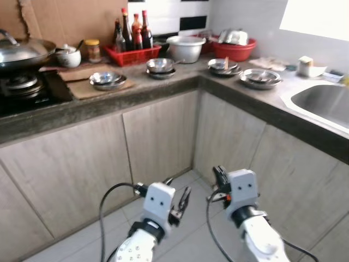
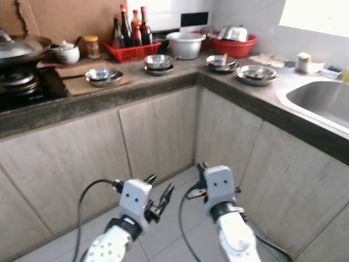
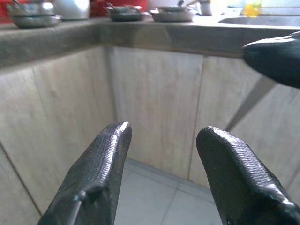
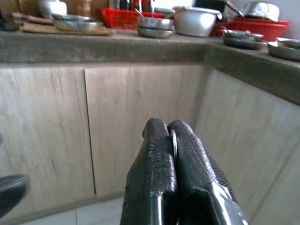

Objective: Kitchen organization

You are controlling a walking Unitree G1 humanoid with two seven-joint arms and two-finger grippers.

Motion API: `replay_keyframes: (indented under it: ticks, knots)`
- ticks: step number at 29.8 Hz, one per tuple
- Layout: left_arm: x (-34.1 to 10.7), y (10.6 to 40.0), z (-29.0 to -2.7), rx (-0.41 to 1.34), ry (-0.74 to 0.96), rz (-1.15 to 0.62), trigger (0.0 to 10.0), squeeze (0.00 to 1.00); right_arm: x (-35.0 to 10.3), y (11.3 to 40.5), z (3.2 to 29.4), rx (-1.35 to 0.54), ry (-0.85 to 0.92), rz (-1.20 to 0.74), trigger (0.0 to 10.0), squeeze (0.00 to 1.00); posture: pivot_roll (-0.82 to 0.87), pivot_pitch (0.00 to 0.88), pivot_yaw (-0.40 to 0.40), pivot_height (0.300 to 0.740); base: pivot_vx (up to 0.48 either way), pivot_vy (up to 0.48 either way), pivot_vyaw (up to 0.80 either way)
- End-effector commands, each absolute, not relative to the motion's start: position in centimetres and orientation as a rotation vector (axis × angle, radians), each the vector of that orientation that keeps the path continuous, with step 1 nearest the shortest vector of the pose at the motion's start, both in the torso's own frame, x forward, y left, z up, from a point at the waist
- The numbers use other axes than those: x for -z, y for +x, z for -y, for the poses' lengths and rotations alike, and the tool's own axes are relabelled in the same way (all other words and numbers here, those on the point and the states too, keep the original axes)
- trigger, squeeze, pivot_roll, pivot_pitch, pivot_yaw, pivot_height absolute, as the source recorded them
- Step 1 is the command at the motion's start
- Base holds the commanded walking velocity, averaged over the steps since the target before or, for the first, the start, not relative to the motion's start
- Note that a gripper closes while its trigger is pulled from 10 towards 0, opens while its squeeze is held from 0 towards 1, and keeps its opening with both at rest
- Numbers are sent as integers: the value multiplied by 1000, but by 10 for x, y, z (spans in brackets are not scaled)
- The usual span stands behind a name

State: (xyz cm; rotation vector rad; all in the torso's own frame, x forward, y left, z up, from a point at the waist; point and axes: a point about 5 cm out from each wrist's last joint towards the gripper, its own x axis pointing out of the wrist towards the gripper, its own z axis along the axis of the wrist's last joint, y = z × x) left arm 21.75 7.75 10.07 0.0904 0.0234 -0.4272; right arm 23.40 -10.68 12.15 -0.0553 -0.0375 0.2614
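Steel bowls (image 1: 107, 79) sit on the corner table (image 1: 163, 87), high above and ahead of both claws, with a red basket (image 1: 132, 54) of bottles and a grey pot (image 1: 186, 48) behind them. Left claw (image 1: 177, 196) hangs low before the cabinet doors (image 1: 158, 136), fingers (image 3: 101, 159) spread apart, holding nothing. Right claw (image 4: 168, 136) beside it has its fingers pressed together, empty.

The countertop (image 1: 163, 87) was mottled grey-brown; the cabinet doors (image 1: 158, 142) below wore pale wood grain; at twelve o'clock a red basket (image 1: 132, 54) held dark bottles (image 1: 131, 33) with red caps; at one o'clock sat a red basin (image 1: 234, 52) and a white pot (image 1: 186, 49); steel bowls (image 1: 260, 78) gleamed silver; floor tiles (image 1: 76, 240) were light grey; both grippers' fingers (image 3: 93, 178) were textured black.
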Motion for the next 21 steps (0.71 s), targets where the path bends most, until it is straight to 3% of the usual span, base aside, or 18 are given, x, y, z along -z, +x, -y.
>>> replay_keyframes:
  ticks: [1, 17, 21]
  knots:
    - [-106, 217, -69, 456, 65, -8, 10000, 0, -126, 236, 117, -220, -73, 48, 10000, 0, -10, 0, -35, 740, 0, 349, -788]
    - [-107, 217, -70, 452, 68, -14, 10000, 0, -125, 238, 119, -201, -69, 41, 10000, 0, 2, 0, -31, 740, 0, 343, -788]
    - [-107, 218, -69, 452, 71, -12, 10000, 0, -127, 239, 119, -193, -67, 47, 10000, 0, -3, 0, -31, 740, 0, 62, -783]
